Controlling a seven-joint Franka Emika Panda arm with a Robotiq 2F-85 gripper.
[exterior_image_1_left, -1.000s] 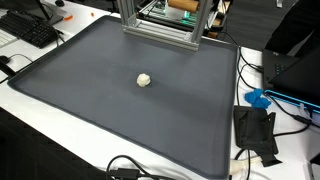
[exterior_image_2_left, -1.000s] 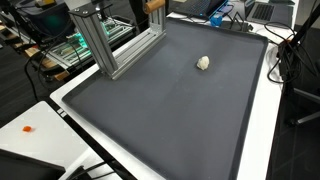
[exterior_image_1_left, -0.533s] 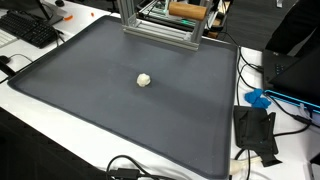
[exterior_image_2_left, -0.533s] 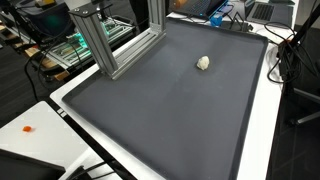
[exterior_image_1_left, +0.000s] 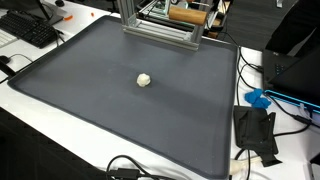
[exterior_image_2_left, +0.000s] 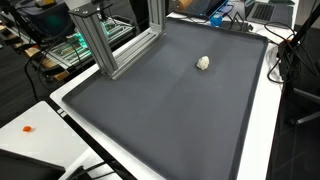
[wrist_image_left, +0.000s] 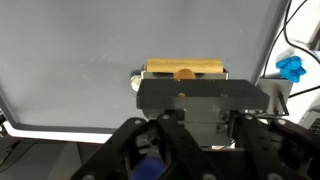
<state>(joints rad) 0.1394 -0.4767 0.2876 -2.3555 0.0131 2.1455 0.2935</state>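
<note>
Approach step, I judge. Gripper hangs over the counter, wooden cylinder at its fingers. Fingers are stopped by something, how far open can't be told. White lump sits mid-counter. Next move calls for lowering and centring.

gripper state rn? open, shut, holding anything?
Gripper: shut partway on something. Its dark body hides the jaws in the wrist view. A wooden piece shows just past it, most likely gripped.

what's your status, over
gripper up high, shut partway on something. wooden cylinder at its tip. small white lump alone on grey mat. aluminium frame close by.
</note>
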